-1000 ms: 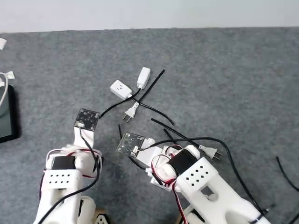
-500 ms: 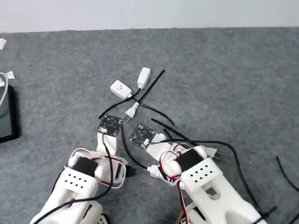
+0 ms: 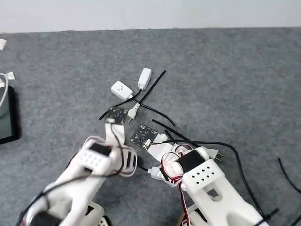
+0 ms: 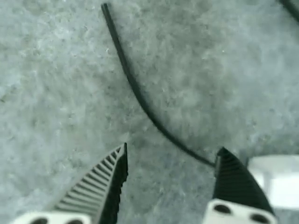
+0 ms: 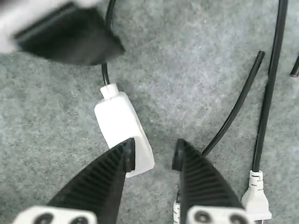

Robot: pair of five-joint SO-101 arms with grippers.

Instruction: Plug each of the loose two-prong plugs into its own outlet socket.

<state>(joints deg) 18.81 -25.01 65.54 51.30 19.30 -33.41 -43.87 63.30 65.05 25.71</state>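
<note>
A white outlet socket and a second white socket block lie mid-table on crossing black cables. Just below them lies a white two-prong plug; another plug sits beside the right arm. The left arm ends close to the first plug. My left gripper is open over a black cable, with a white piece beside one finger. My right gripper is open just above the carpet, one finger touching a white block on a black cable. A white plug lies nearby.
Loose black cables cross the grey carpet between the arms and the sockets. A dark flat device lies at the left edge. More cable trails at the right. The other arm's dark finger hangs close above the white block.
The left arm has swung right and forward, from the left side to the plug among the cables. The right arm edged forward at first, then held still.
</note>
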